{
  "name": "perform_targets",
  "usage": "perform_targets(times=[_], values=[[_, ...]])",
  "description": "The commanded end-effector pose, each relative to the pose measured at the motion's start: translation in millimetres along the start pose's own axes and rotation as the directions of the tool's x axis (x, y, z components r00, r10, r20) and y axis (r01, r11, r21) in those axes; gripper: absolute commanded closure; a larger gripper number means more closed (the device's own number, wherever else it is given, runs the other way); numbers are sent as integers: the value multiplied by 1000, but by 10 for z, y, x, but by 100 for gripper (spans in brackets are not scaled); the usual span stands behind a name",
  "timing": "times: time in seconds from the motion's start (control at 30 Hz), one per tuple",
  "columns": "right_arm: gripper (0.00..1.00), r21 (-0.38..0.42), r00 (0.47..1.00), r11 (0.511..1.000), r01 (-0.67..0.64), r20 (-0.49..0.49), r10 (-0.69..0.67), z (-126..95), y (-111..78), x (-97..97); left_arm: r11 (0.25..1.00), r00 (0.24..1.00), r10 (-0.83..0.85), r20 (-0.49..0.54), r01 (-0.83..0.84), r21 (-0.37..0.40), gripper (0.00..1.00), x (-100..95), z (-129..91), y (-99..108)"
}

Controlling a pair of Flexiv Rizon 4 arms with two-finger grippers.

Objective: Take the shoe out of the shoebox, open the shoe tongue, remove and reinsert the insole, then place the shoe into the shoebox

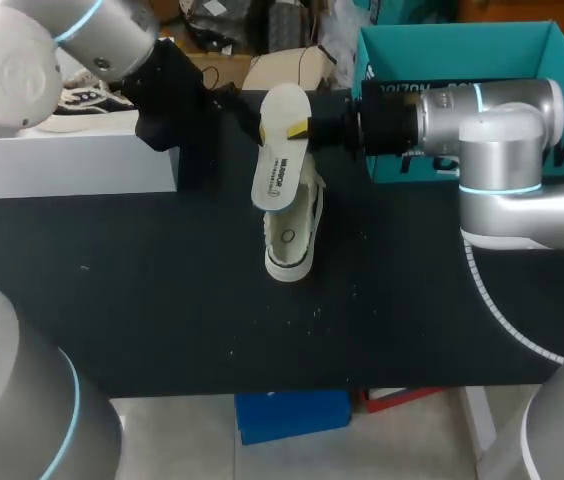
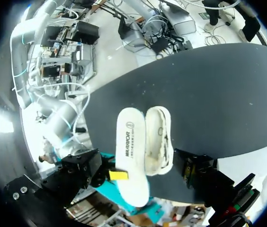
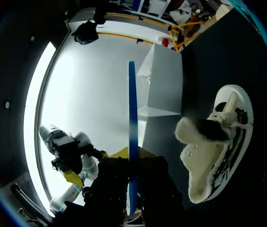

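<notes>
Right end effector is clamped on the insole, with one yellow-tipped finger on each face. It grips the insole near its middle. The right arm comes in from the right side and runs level in front of the teal box.

In the head view the insole is held above the shoe with its white printed face showing. Its near end is over the shoe's heel opening; contact between insole and shoe cannot be confirmed.

In the right wrist view the insole is seen edge-on as a thin blue line. It rises from between the fingers of the end effector. The shoe lies beside it on the table, with the fleecy lining exposed and the laces toward the toe.

In the left wrist view the insole and the shoe appear side by side over the table. The shoe's opening faces the camera.

The shoe is white with a dark side stripe. It rests near the middle of the table, outside the shoebox.

Left end effector is held above the far part of the table, just beside the insole and in front of the white shoebox. It is wide open. The shoebox stands at the far left of the table, with its open top up.
</notes>
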State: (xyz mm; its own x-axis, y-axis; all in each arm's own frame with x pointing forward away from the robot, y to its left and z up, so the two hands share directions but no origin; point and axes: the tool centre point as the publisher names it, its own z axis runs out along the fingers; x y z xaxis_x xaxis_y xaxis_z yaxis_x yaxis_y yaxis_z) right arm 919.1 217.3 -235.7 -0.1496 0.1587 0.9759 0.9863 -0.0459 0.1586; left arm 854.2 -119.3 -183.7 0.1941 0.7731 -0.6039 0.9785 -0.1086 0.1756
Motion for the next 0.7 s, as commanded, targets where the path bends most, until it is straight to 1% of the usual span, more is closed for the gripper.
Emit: perform_targets(times=[0.03,0.6,0.67,0.7], values=[[100,-3,1000,1000,0,1,0,13,-4,-2,992,952,15,304,24,-123,0,112,17,-62],[100,-3,1000,1000,0,1,0,13,-4,-2,992,952,15,304,24,-123,0,112,17,-62],[100,-3,1000,1000,0,1,0,13,-4,-2,993,916,-32,401,75,-91,0,131,45,-62],[100,-3,1000,1000,0,1,0,13,-4,-2,992,902,-44,430,90,-87,0,138,51,-60]])
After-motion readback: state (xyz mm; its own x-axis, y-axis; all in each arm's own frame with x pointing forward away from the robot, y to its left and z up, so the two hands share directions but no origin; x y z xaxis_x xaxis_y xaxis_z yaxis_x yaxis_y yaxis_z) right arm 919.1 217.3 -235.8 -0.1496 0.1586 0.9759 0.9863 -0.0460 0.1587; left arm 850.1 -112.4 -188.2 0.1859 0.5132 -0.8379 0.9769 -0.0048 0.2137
